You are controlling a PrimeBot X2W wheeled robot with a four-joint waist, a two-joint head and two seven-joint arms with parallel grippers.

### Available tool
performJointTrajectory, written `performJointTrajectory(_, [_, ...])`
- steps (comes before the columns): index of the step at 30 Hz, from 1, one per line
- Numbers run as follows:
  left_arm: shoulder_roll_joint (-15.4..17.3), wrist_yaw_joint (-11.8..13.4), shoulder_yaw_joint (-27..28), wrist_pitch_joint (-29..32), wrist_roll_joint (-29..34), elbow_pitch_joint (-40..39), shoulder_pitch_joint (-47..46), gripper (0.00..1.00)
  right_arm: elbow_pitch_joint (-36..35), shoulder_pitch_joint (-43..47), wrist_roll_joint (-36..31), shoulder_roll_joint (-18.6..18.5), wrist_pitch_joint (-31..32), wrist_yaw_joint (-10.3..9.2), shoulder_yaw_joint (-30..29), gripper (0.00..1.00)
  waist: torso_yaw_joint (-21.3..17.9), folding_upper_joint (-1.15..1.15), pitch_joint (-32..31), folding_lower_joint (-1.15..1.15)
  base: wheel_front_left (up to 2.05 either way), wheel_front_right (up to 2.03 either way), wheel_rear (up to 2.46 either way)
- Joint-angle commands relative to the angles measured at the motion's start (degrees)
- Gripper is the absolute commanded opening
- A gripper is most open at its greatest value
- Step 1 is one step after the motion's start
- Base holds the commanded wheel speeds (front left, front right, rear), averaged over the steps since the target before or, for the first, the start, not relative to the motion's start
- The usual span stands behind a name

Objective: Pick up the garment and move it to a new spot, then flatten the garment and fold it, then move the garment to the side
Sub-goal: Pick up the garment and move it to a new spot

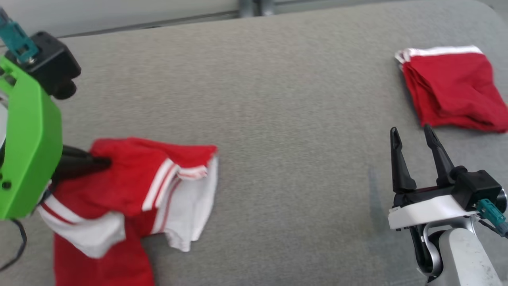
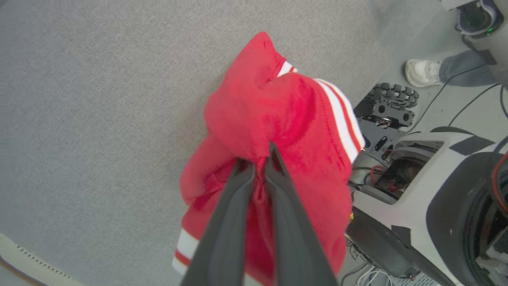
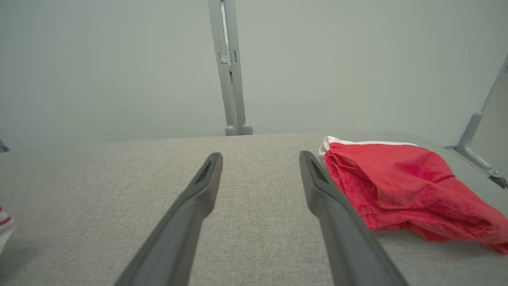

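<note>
Left gripper point(image 2: 258, 161) clamps the bunched garment point(image 1: 131, 178) at eight o'clock. Right gripper point(image 1: 410, 133) gapes empty at four, folded red cloth point(image 1: 452, 89) just beyond at two o'clock

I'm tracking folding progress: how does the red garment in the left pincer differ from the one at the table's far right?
The held garment is bunched and crumpled; the folded garment lies flat and neat. The left pincer is shut on the held garment; the folded garment lies free of the open right pincer. The held garment shows broad white panels; the folded garment, white along one edge. Both are red with white trim.
</note>
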Motion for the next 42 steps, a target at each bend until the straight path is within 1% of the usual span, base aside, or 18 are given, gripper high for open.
performJointTrajectory(1, [-0.6,-1.8,-0.9,0.4,2.3,1.9,-1.7,0.00,0.1,-0.7,0.6,-0.1,-0.2,-0.06,0.3,1.00,-9.9,0.49,7.1,0.00,0.00,0.00,0.00])
performJointTrajectory(4, [-1.9,-6.1,-2.9,0.1,7.3,7.4,-5.0,0.00,0.1,-0.1,1.6,-0.1,-0.2,-0.06,1.3,1.00,-12.6,0.49,8.3,0.00,0.00,0.00,0.00])
performJointTrajectory(7, [-3.0,-9.2,-5.2,-1.1,12.9,11.9,-8.2,0.00,0.0,0.3,2.1,0.0,-0.2,-0.06,1.8,1.00,-14.7,0.49,9.4,0.00,0.00,0.00,0.00])
performJointTrajectory(12, [-2.3,-10.1,-13.0,-6.1,20.0,13.5,-13.4,0.00,-0.3,-0.1,2.4,-0.1,-0.2,-0.06,2.6,1.00,-17.3,0.49,10.7,0.00,0.00,0.00,0.00])
performJointTrajectory(17, [0.3,-10.1,-23.7,-16.4,23.4,14.6,-18.2,0.00,-0.4,-0.4,2.5,-0.1,-0.2,-0.06,3.2,1.00,-18.5,0.49,11.1,0.00,0.00,0.00,0.00])
performJointTrajectory(18, [0.9,-10.1,-25.6,-19.0,24.6,15.3,-19.4,0.19,-0.4,-0.4,2.5,-0.1,-0.2,-0.06,3.3,1.00,-18.6,0.49,11.2,0.00,0.00,0.00,0.00])
performJointTrajectory(19, [1.7,-10.1,-27.8,-21.3,26.0,16.2,-20.5,0.43,-0.5,-0.4,2.5,0.0,-0.2,-0.06,3.4,1.00,-18.6,0.49,11.2,0.00,0.00,0.00,0.00])
performJointTrajectory(20, [2.5,-10.0,-30.0,-23.4,27.0,17.3,-21.4,0.47,-0.5,-0.3,2.5,-0.1,-0.2,-0.06,3.5,1.00,-18.6,0.49,11.2,0.00,0.00,0.00,0.00])
performJointTrajectory(21, [3.1,-10.0,-32.1,-25.6,28.3,18.5,-22.4,0.65,-0.4,-0.1,2.4,-0.1,-0.2,-0.06,3.4,1.00,-18.5,0.49,11.1,0.00,0.00,0.00,0.00])
performJointTrajectory(22, [3.4,-10.0,-34.2,-28.0,29.3,19.7,-23.5,1.00,-0.4,0.1,2.4,-0.1,-0.2,-0.06,3.3,1.00,-18.3,0.49,11.0,0.00,0.00,0.00,0.00])
performJointTrajectory(25, [3.9,-10.0,-37.4,-35.3,31.8,25.9,-26.0,1.00,0.0,0.8,2.3,-0.1,-0.2,-0.06,2.7,1.00,-17.1,0.49,10.5,0.00,0.00,0.00,0.00])
performJointTrajectory(30, [-0.9,-9.9,-35.3,-44.1,27.5,36.9,-24.5,1.00,0.2,1.6,1.4,-0.1,-0.2,-0.06,0.8,1.00,-13.6,0.49,8.6,0.00,0.00,0.00,0.00])
performJointTrajectory(32, [-2.0,-8.7,-33.4,-47.4,26.1,38.6,-23.8,1.00,0.0,1.8,0.9,-0.1,-0.2,-0.06,0.0,1.00,-12.0,0.49,7.7,0.00,0.00,0.00,0.00])
performJointTrajectory(37, [-4.8,-3.2,-29.9,-57.4,23.5,37.4,-19.0,1.00,-0.5,2.7,-1.2,-0.1,-0.2,-0.06,-2.5,1.00,-7.2,0.49,4.6,0.00,0.00,0.00,0.00])
performJointTrajectory(39, [-5.0,-0.7,-29.3,-61.0,23.2,35.5,-16.2,1.00,-0.6,3.4,-2.2,-0.1,-0.2,-0.06,-3.7,1.00,-5.0,0.49,3.1,0.00,0.00,0.00,0.00])
performJointTrajectory(40, [-5.1,2.6,-28.7,-65.0,23.5,32.8,-12.6,1.00,-0.7,3.9,-2.9,-0.1,-0.2,-0.07,-4.5,1.00,-3.0,0.49,1.9,0.00,0.00,0.00,0.00])
performJointTrajectory(41, [-5.7,4.4,-28.5,-67.1,23.0,31.5,-10.4,1.00,-0.8,4.3,-3.2,-0.2,-0.2,-0.06,-5.0,1.00,-1.9,0.49,1.2,0.00,0.00,0.00,0.00])
performJointTrajectory(42, [-5.7,4.4,-28.5,-67.1,23.0,31.5,-10.4,1.00,-0.8,4.3,-3.2,-0.2,-0.2,-0.06,-5.0,1.00,-1.9,0.49,1.2,0.00,0.00,0.00,0.00])
